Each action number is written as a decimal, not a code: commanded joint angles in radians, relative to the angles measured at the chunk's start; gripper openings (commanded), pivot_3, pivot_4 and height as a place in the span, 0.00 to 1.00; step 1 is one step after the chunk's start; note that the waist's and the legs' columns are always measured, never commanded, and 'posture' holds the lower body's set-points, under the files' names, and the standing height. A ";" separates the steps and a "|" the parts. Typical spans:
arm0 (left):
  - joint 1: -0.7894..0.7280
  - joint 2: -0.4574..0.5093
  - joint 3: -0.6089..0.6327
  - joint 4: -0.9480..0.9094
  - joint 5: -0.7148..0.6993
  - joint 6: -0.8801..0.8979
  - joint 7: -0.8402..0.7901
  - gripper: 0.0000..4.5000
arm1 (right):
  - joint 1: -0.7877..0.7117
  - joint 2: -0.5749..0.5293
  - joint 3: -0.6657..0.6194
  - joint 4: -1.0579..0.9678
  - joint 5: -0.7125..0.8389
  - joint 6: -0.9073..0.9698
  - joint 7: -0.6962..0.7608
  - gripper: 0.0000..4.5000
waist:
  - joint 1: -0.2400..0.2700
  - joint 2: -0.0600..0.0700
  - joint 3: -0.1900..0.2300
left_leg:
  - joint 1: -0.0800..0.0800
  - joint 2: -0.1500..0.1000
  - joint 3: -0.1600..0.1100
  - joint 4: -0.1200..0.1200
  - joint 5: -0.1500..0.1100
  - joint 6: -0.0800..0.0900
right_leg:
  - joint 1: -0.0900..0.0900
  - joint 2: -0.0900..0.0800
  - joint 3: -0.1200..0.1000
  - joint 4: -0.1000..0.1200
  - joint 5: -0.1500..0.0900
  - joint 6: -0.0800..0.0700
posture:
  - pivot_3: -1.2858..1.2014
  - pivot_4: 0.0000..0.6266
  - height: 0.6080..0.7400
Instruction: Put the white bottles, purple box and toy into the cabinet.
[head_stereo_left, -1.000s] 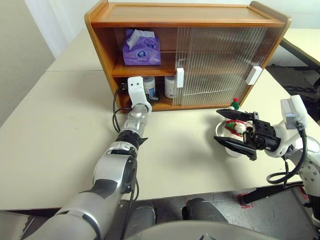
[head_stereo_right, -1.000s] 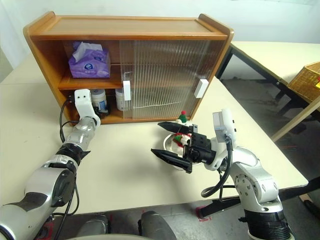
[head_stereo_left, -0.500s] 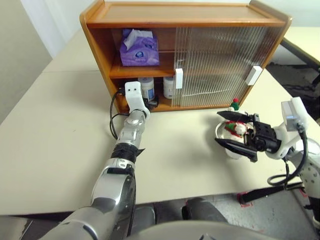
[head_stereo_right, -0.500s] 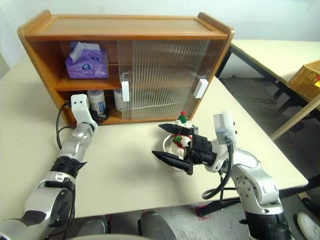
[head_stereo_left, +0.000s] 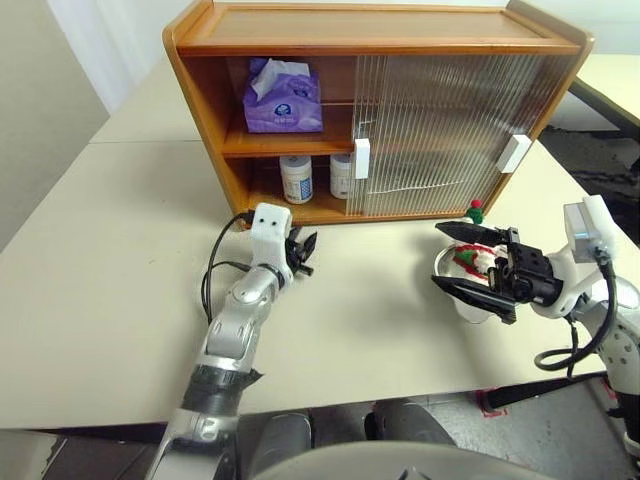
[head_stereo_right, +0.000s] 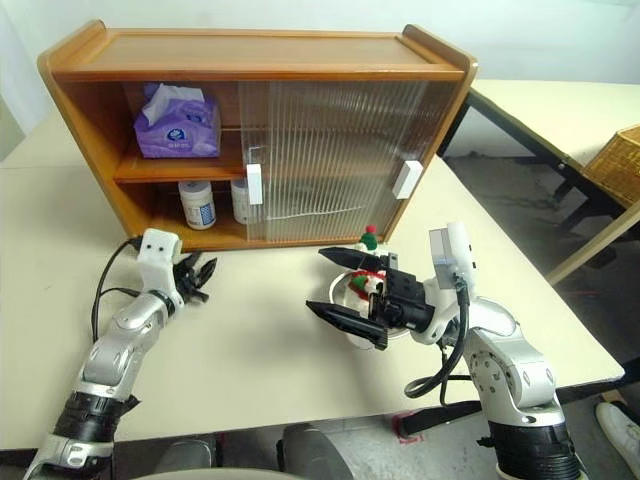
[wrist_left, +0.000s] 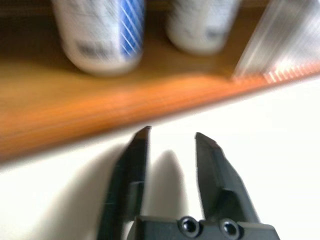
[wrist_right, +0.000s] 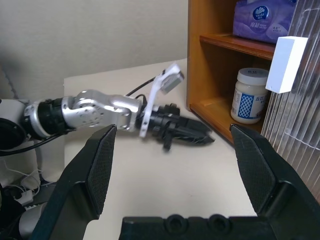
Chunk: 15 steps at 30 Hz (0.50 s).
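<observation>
The left gripper (head_stereo_left: 303, 252) hovers low over the desk (head_stereo_left: 120, 250) before the cabinet (head_stereo_left: 370, 40), fingers narrowly parted, empty. The right gripper (head_stereo_left: 470, 262), spread wide, points left beside the toy (head_stereo_left: 472, 256).

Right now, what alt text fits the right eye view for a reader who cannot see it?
A wooden cabinet on a table holds a purple box above two white bottles. The left gripper is empty before it; the right gripper is open beside a toy in a dish.

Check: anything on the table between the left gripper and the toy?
Nothing: bare table between the left gripper and the toy, seen in both eye views.
</observation>
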 joint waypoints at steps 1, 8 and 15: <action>-0.008 0.009 -0.047 -0.084 -0.021 -0.088 -0.090 0.09 | -0.003 -0.002 -0.006 0.012 -0.013 -0.010 0.004 1.00 | 0.004 0.000 0.000 | 0.000 0.000 -0.001 0.000 0.000 0.000 | 0.000 0.000 0.000 0.000 0.001 -0.001 | 0.46 0.01 1.00; -0.164 -0.043 -0.106 0.052 0.023 -0.257 -0.124 0.00 | -0.008 0.000 -0.003 0.007 -0.015 -0.008 -0.003 1.00 | 0.012 0.000 0.000 | 0.001 0.001 -0.001 0.000 0.000 0.000 | 0.001 0.000 -0.002 0.001 0.005 -0.006 | 0.46 0.00 1.00; -0.251 -0.117 -0.152 0.173 0.055 -0.366 -0.122 0.00 | -0.006 0.001 -0.004 0.001 -0.018 -0.009 -0.010 1.00 | 0.007 0.001 -0.001 | 0.001 0.002 -0.001 0.001 0.000 0.000 | 0.001 0.000 -0.001 0.000 0.006 -0.001 | 0.45 0.00 1.00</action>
